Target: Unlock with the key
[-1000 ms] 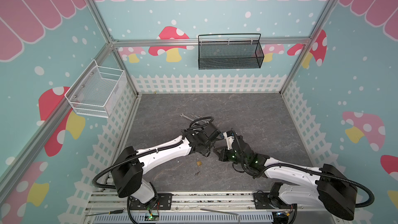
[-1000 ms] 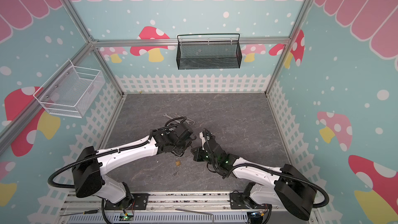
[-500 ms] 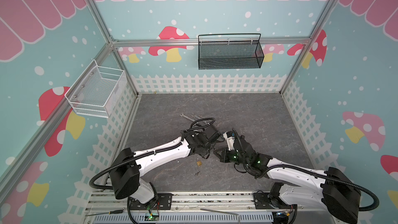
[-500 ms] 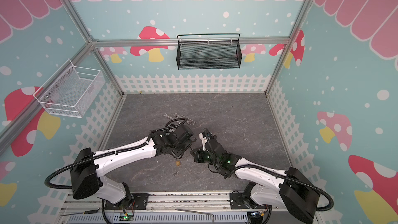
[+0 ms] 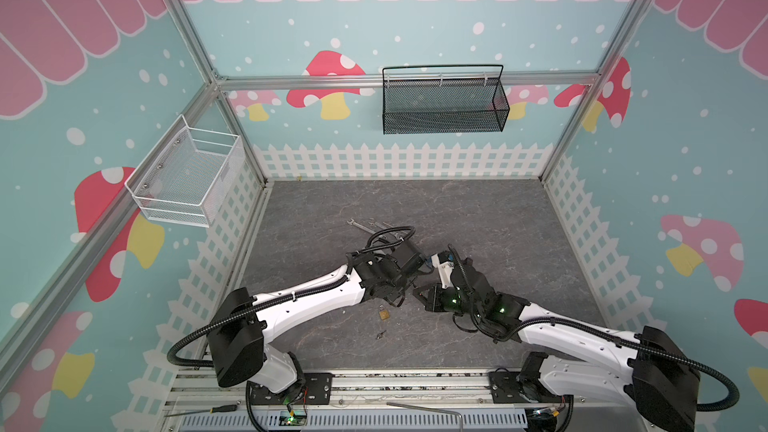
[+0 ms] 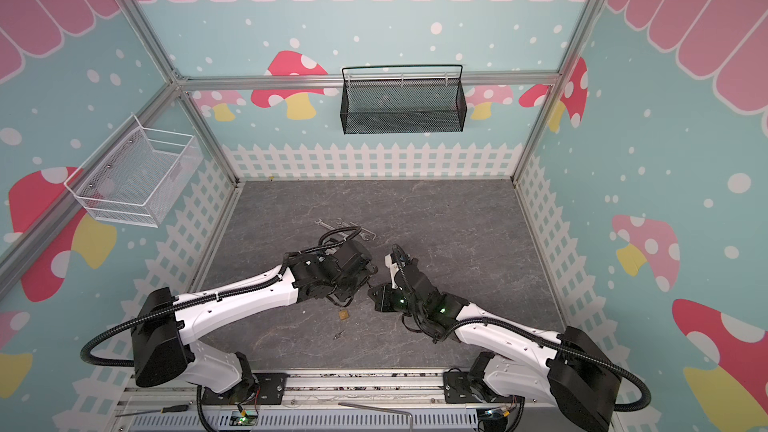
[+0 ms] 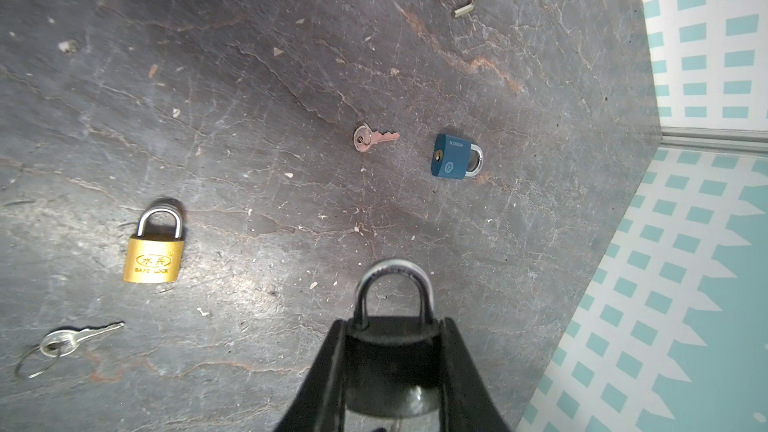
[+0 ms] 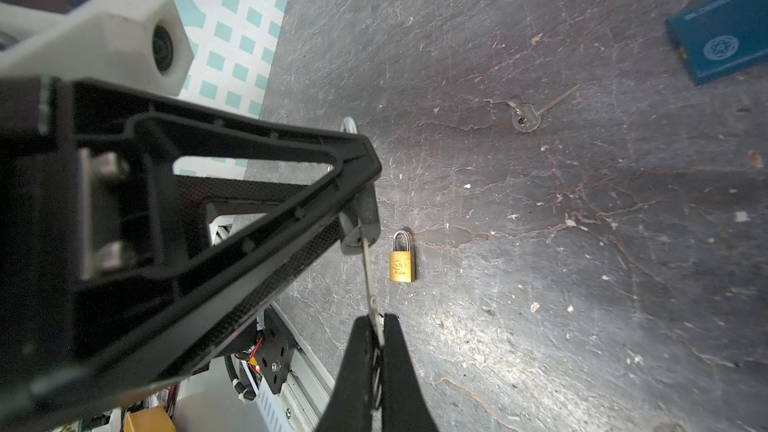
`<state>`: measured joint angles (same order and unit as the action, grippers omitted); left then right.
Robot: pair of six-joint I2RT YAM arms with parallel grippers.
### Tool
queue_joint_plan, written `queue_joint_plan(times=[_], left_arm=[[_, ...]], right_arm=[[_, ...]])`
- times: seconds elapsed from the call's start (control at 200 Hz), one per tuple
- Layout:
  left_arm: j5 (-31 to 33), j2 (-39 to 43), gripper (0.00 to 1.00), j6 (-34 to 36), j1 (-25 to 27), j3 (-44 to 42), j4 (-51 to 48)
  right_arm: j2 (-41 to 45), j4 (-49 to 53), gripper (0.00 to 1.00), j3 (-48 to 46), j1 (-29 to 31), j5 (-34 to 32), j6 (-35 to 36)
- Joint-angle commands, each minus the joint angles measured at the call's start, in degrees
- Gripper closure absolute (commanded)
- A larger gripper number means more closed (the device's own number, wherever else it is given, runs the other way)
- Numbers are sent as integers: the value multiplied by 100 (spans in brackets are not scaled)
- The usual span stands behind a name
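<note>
Lower centre of both top views, the right gripper (image 5: 419,296) is sitting about as far from the left gripper (image 5: 400,300) as before. Left wrist, bottom: jaws slightly apart are clamping the grey padlock (image 7: 390,351). Right wrist, centre: tightly closed jaws are pressing the key (image 8: 368,272) against its keyway; turning seems next.

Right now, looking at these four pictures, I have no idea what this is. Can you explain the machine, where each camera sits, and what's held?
It is two robot arms on a grey table, each ending in a two-fingered gripper. Both top views look down from overhead; the other two pictures come from cameras on the wrists. The left gripper is shut on a dark padlock. The right gripper pinches a key, its tip at the base of that padlock. Lying loose: a brass padlock, a blue padlock, a loose key, a key on a ring and wrenches.
</note>
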<state>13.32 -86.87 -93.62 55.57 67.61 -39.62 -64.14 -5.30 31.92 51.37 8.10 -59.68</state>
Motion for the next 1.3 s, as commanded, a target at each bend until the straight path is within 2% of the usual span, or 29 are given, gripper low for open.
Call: queue_joint_plan(times=[0.0, 0.105, 0.22, 0.37, 0.55, 0.72, 0.895, 1.171, 1.296], left_arm=[[-704, 2, 100, 116, 259, 200, -51], [-831, 43, 100, 146, 320, 191, -42], [-840, 100, 100, 142, 369, 155, -60], [-605, 355, 100, -11, 189, -59, -107], [-454, 576, 100, -203, -288, -417, -416], [-358, 500, 100, 286, -602, -165, -1101], [-449, 39, 100, 1022, -757, 274, -1825], [-610, -370, 100, 1582, -785, 721, -2186], [-586, -424, 100, 1663, -785, 771, -2278]], right_arm=[[4, -1391, 100, 353, -22, 81, 174], [154, -1390, 100, 403, -37, -45, 183], [168, -1558, 100, 456, -51, 198, -34], [100, -894, 100, 463, -49, 20, -308], [-254, -903, 100, 292, 181, -103, -678], [-534, -1778, 100, -122, 320, -110, -1146], [-991, -2714, 100, -236, 576, -173, -1415], [-1626, -3506, 100, -175, 765, -445, -1789], [-1848, -3761, 100, -168, 764, -205, -1946]])
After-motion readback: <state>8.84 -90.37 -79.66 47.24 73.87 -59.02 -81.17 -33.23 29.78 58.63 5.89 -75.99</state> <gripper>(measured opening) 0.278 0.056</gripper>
